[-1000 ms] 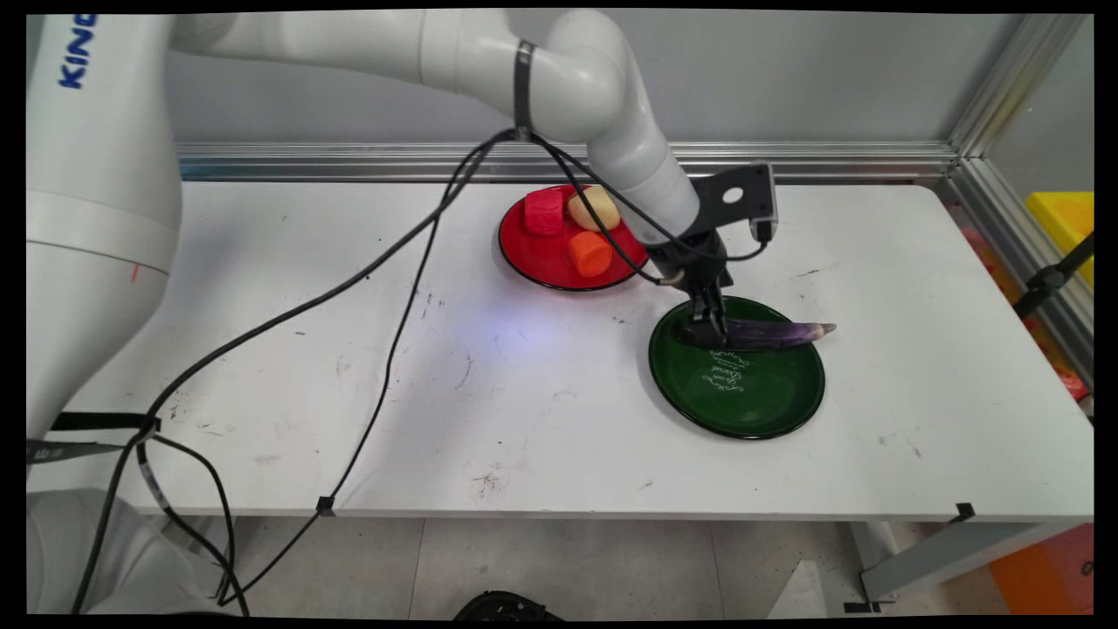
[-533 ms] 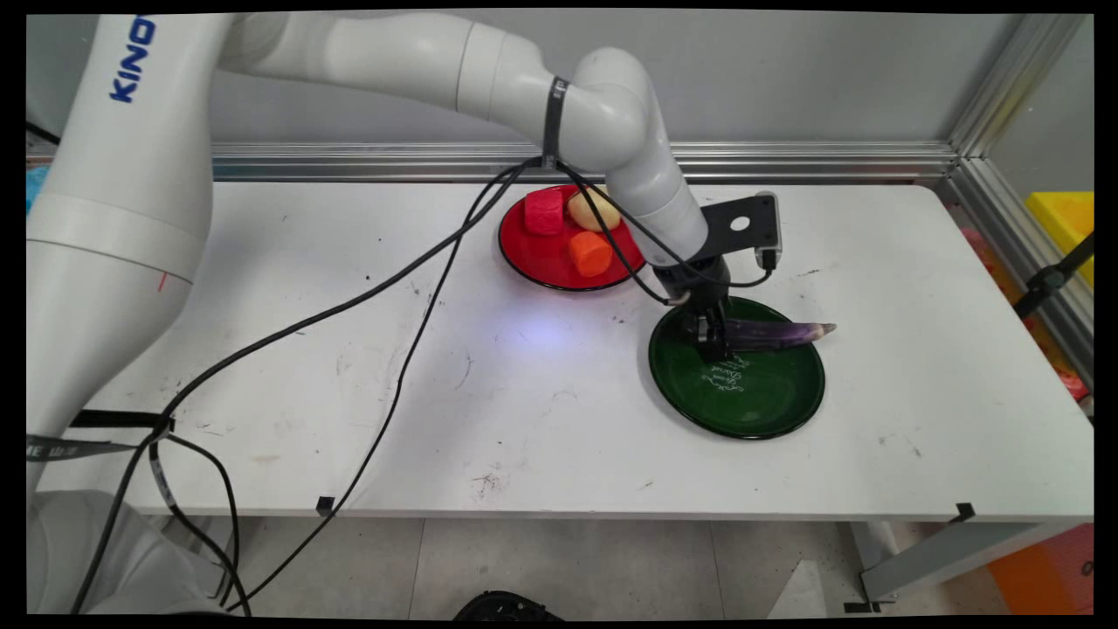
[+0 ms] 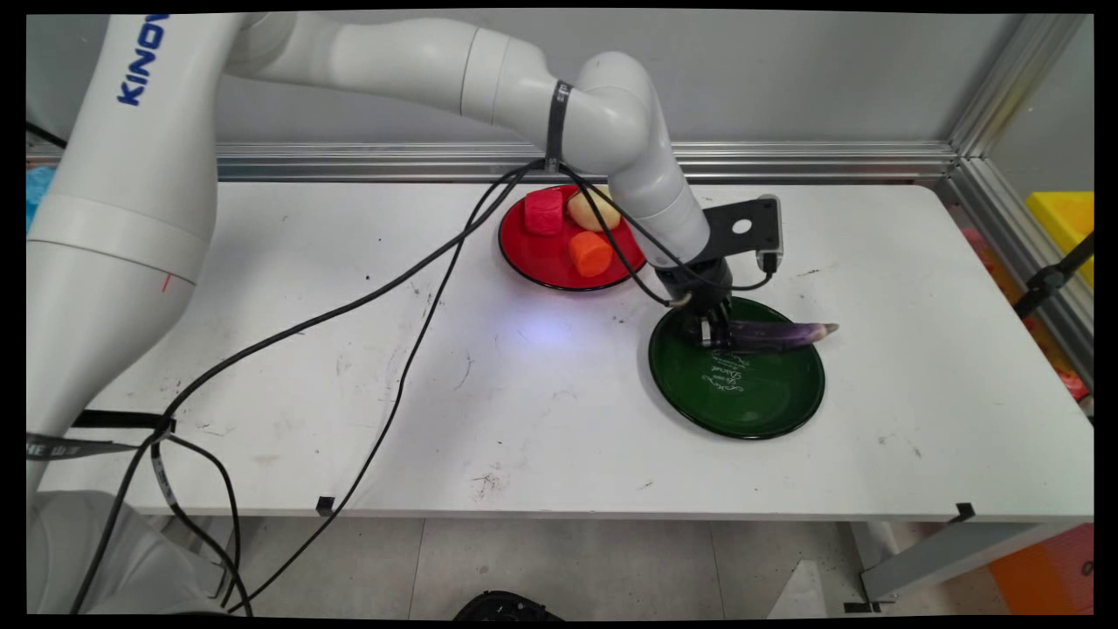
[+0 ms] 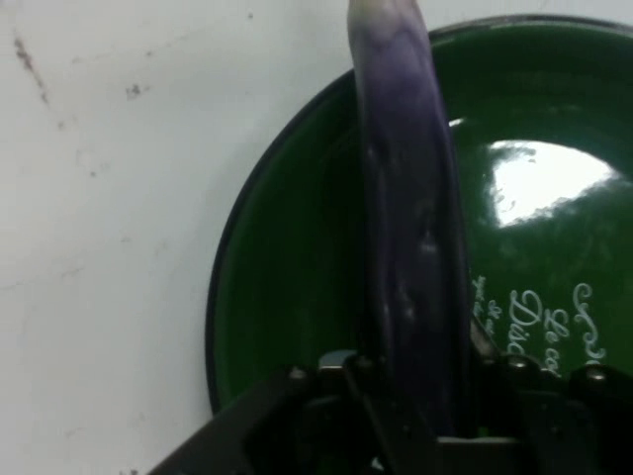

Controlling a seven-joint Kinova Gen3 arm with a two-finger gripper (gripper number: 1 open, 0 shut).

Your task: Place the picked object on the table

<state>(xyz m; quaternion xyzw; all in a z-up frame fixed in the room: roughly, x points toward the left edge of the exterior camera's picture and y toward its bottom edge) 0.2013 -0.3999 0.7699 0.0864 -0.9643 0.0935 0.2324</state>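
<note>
Black two-finger gripper (image 3: pixel 714 335) down at the far-left part of a dark green plate (image 3: pixel 742 402), closed on the dark end of a long purple eggplant (image 3: pixel 777 334). From the hand view, eggplant (image 4: pixel 410 218) running straight up out of the gripper (image 4: pixel 415 411), pinched between the fingers (image 4: pixel 361 391) on either side, over the green plate (image 4: pixel 287 297) with white cursive lettering on its glaze. In the main view, eggplant lying roughly level across the plate's far side, pale tip reaching past the right rim and out over the white table (image 3: pixel 349 393). Whether resting on the plate or held just clear of it: cannot tell.

Just beyond and to the left, apart from the green plate, a red plate (image 3: pixel 541 258) with three pieces of food on it: a pinkish-red chunk (image 3: pixel 543 211) at the far left, a pale yellow potato (image 3: pixel 587 210) beside it and partly behind the arm, an orange piece (image 3: pixel 590 252) nearer the camera. Black cables (image 3: pixel 367 297) hanging from the arm's wrist and trailing across the left of the table down over its near edge. Scuffed tabletop with small dark marks. Aluminium rail (image 3: pixel 830 162) along the back against the grey wall, a yellow bin (image 3: pixel 1061 218) off past the table's right end.
</note>
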